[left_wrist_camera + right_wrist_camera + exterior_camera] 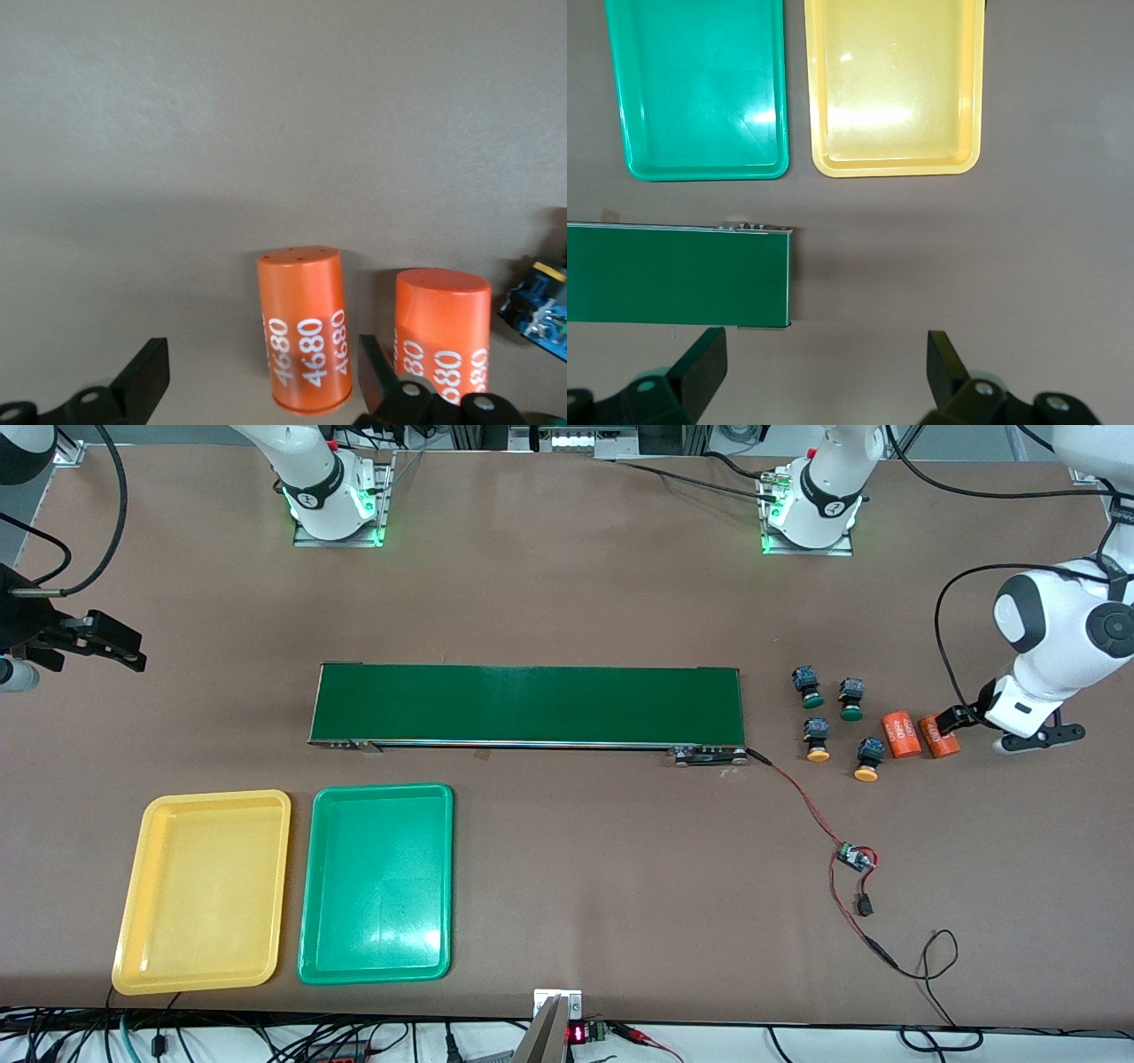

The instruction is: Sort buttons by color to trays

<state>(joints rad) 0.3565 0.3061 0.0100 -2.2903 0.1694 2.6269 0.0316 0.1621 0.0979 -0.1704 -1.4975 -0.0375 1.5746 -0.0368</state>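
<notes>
My left gripper (970,731) is straddling one orange "4680" cyl (305,332), fingers wide, not gripping. Right gripper (824,372) is waiting, wide. Buttons (837,722) are sitting beside belt (528,704); trays (376,883) nearer cam.

table (567,602): brown | on it: belt (527,704), yellow tray (204,892), green tray (376,883), four buttons (833,722), two orange cylinders (920,734), wired board (855,858)

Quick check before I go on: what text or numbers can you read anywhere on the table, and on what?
"4680", printed repeatedly on both orange cylinders beside the buttons.
Red digits on the small display at the table edge: too small to read.
Nothing else readable.
</notes>
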